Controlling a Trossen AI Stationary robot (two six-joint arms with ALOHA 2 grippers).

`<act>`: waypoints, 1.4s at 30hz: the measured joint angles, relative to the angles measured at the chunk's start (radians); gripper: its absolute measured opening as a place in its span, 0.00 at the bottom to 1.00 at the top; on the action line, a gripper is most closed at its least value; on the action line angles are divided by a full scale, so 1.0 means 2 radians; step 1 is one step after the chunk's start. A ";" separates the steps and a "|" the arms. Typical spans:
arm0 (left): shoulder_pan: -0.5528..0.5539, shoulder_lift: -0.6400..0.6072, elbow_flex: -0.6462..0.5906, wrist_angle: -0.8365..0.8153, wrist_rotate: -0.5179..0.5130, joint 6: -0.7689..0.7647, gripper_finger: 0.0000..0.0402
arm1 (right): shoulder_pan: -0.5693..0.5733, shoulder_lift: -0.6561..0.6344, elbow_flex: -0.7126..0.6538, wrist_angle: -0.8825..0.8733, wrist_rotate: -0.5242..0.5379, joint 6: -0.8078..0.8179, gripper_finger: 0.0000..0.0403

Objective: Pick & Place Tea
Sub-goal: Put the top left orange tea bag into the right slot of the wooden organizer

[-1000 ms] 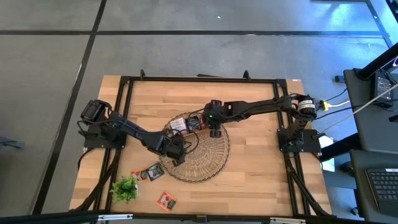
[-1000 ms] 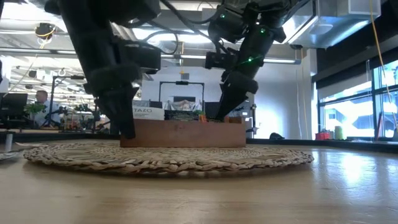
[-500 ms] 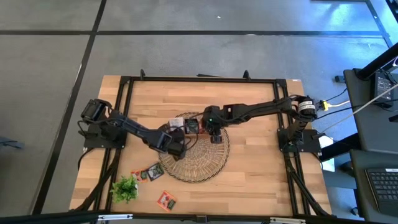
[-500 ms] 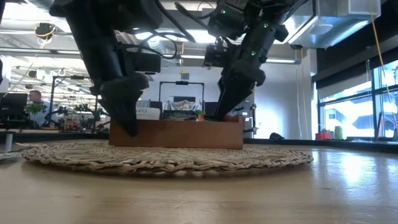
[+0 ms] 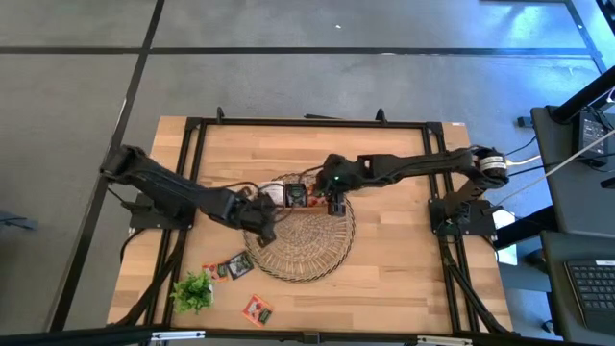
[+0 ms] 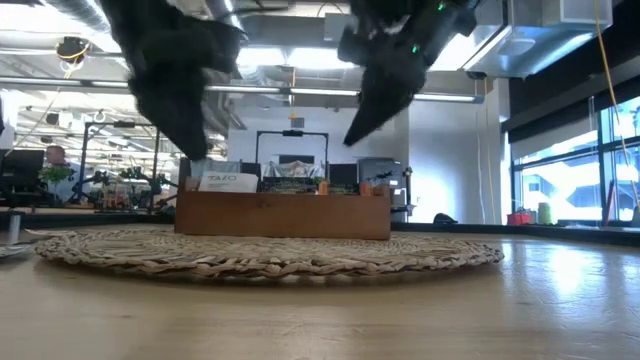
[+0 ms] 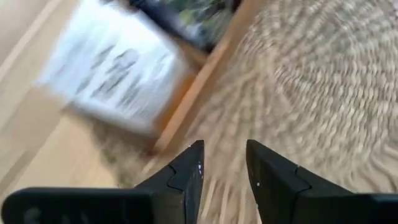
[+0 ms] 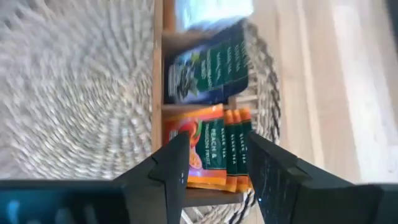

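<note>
Plant sprig (image 5: 193, 289) — table (image 5: 404, 250) corner.

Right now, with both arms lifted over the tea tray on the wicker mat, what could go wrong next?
1. Both sets of fingers, left and right, look empty and hang close together above the wooden tray; the arms could collide.
2. The sachets in the tray stand on edge, so a low pass might knock them out.
3. Loose sachets lie beside the plant sprig; reaching there may snag it.

orange sachets (image 8: 214, 149), dark sachets (image 8: 208, 68), white sachet (image 7: 115, 74) standing in tray compartments; loose sachets (image 5: 231, 268) flat on table.
</note>
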 joint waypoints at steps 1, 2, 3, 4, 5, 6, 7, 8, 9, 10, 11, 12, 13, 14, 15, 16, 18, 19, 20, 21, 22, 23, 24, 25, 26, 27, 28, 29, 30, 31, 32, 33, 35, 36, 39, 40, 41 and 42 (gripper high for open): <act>-0.002 -0.015 0.000 -0.022 0.002 -0.013 0.29 | 0.001 -0.007 0.000 0.000 0.000 0.009 0.39; -0.006 -0.028 0.000 -0.046 0.004 -0.030 0.29 | 0.002 -0.014 -0.001 0.002 0.000 0.015 0.39; -0.010 -0.040 0.000 -0.073 0.004 -0.050 0.29 | 0.004 -0.021 -0.003 -0.001 0.000 0.022 0.39; -0.015 -0.050 0.000 -0.100 0.003 -0.072 0.28 | 0.007 -0.024 -0.004 -0.004 0.000 0.025 0.39; -0.020 -0.057 0.000 -0.125 -0.001 -0.095 0.28 | 0.011 -0.027 -0.004 -0.002 0.000 0.025 0.39; -0.024 -0.060 0.000 -0.147 -0.004 -0.114 0.28 | 0.015 -0.028 -0.004 -0.005 0.000 0.025 0.39; -0.028 -0.061 0.000 -0.169 -0.006 -0.128 0.28 | 0.019 -0.028 -0.004 -0.005 0.000 0.024 0.39; -0.031 -0.060 0.000 -0.186 -0.006 -0.137 0.28 | 0.024 -0.028 -0.004 -0.003 0.000 0.024 0.39; -0.035 -0.058 0.000 -0.200 -0.006 -0.147 0.28 | 0.028 -0.028 -0.004 -0.003 -0.001 0.024 0.39; -0.038 -0.054 -0.003 -0.205 -0.008 -0.160 0.28 | 0.031 -0.028 -0.004 -0.002 -0.002 0.024 0.39; -0.041 -0.049 -0.008 -0.202 -0.008 -0.170 0.28 | 0.034 -0.026 -0.004 0.001 -0.002 0.024 0.39; -0.041 -0.045 -0.016 -0.199 -0.007 -0.179 0.29 | 0.036 -0.025 -0.004 0.001 -0.001 0.024 0.39; -0.043 -0.043 -0.023 -0.195 -0.003 -0.187 0.29 | 0.038 -0.025 -0.005 0.000 -0.001 0.024 0.39; -0.043 -0.040 -0.033 -0.191 0.003 -0.197 0.29 | 0.040 -0.025 -0.005 0.001 -0.001 0.024 0.39; -0.043 -0.039 -0.043 -0.185 0.012 -0.205 0.29 | 0.042 -0.025 -0.005 0.002 -0.001 0.024 0.39; -0.043 -0.038 -0.055 -0.180 0.021 -0.216 0.29 | 0.043 -0.025 -0.005 0.002 -0.001 0.023 0.39; -0.043 -0.040 -0.080 -0.162 0.038 -0.234 0.28 | 0.044 -0.025 -0.005 0.002 -0.001 0.023 0.39; -0.043 -0.041 -0.092 -0.151 0.046 -0.240 0.28 | 0.044 -0.025 -0.005 0.002 -0.001 0.023 0.39; -0.043 -0.042 -0.105 -0.136 0.054 -0.242 0.28 | 0.044 -0.025 -0.005 0.003 -0.001 0.024 0.39; -0.043 -0.043 -0.117 -0.121 0.059 -0.243 0.28 | 0.044 -0.025 -0.005 0.003 -0.001 0.024 0.39; -0.043 -0.043 -0.128 -0.105 0.062 -0.243 0.28 | 0.044 -0.025 -0.005 0.003 -0.001 0.024 0.39; -0.043 -0.043 -0.138 -0.091 0.064 -0.243 0.28 | 0.044 -0.025 -0.005 0.003 -0.001 0.024 0.39; -0.041 -0.043 -0.148 -0.078 0.064 -0.245 0.28 | 0.044 -0.025 -0.005 0.005 -0.001 0.024 0.39; -0.039 -0.043 -0.156 -0.068 0.064 -0.248 0.28 | 0.043 -0.025 -0.005 0.007 -0.001 0.024 0.39; -0.037 -0.043 -0.163 -0.060 0.064 -0.251 0.29 | 0.043 -0.025 -0.005 0.008 -0.001 0.024 0.39; -0.035 -0.043 -0.169 -0.052 0.064 -0.255 0.29 | 0.043 -0.025 -0.005 0.008 -0.001 0.024 0.39; -0.033 -0.043 -0.174 -0.050 0.066 -0.258 0.29 | 0.043 -0.025 -0.005 0.010 -0.001 0.024 0.39; -0.031 -0.043 -0.178 -0.049 0.069 -0.259 0.29 | 0.043 -0.025 -0.005 0.011 -0.001 0.024 0.39; -0.029 -0.043 -0.181 -0.047 0.071 -0.259 0.29 | 0.043 -0.025 -0.005 0.011 -0.001 0.024 0.39; -0.028 -0.044 -0.184 -0.045 0.073 -0.259 0.28 | 0.043 -0.025 -0.005 0.011 -0.001 0.024 0.39; -0.026 -0.045 -0.185 -0.045 0.075 -0.254 0.28 | 0.043 -0.025 -0.005 0.011 -0.001 0.024 0.39; -0.024 -0.045 -0.185 -0.046 0.077 -0.243 0.28 | 0.043 -0.025 -0.005 0.012 -0.001 0.024 0.39; -0.020 -0.045 -0.185 -0.045 0.083 -0.223 0.28 | 0.043 -0.025 -0.005 0.014 -0.001 0.024 0.39; -0.017 -0.045 -0.185 -0.044 0.086 -0.209 0.28 | 0.043 -0.025 -0.005 0.014 -0.001 0.024 0.39; -0.009 -0.044 -0.186 -0.044 0.108 -0.158 0.27 | 0.043 -0.025 -0.005 0.016 -0.001 0.024 0.39; -0.006 -0.044 -0.186 -0.044 0.117 -0.143 0.27 | 0.043 -0.025 -0.005 0.018 -0.001 0.024 0.39; -0.004 -0.044 -0.186 -0.044 0.127 -0.130 0.27 | 0.043 -0.025 -0.005 0.020 -0.001 0.024 0.39; -0.002 -0.044 -0.186 -0.043 0.141 -0.118 0.28 | 0.043 -0.025 -0.005 0.022 -0.001 0.025 0.39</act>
